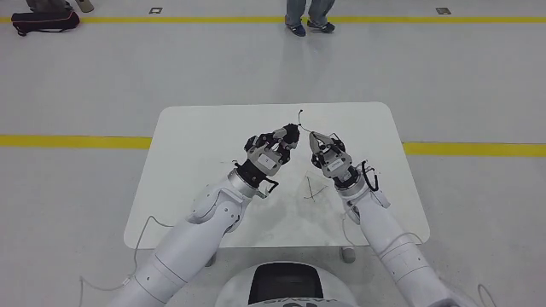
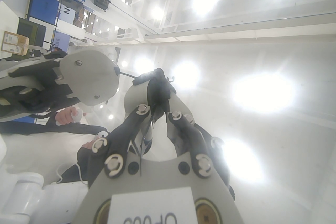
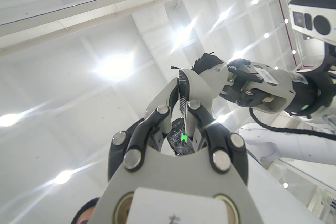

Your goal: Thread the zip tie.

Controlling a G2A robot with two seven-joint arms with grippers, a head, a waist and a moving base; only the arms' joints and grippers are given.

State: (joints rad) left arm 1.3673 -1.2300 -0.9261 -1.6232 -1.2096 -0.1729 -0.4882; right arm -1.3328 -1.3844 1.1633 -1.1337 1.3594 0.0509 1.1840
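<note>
Left gripper (image 1: 292,134): raised over table (image 1: 196,179), far centre; fingers pressed together on dark strip, judged to be zip tie (image 3: 176,68).
Zip tie: held in air between 2 grippers, thin end poking past right fingertips.
Right gripper (image 1: 314,136): just beside left, tips facing, clamped on same tie.
Risks: tail misses head slot through slight misalignment; strip buckles or slips from pads if pushed off-axis.
Containers: none to log.

Right gripper (image 3: 180,83) aimed at ceiling, fingers pressed together on thin black zip tie (image 3: 175,68) protruding from the tips; left gripper (image 3: 207,62) just beside it.
</note>
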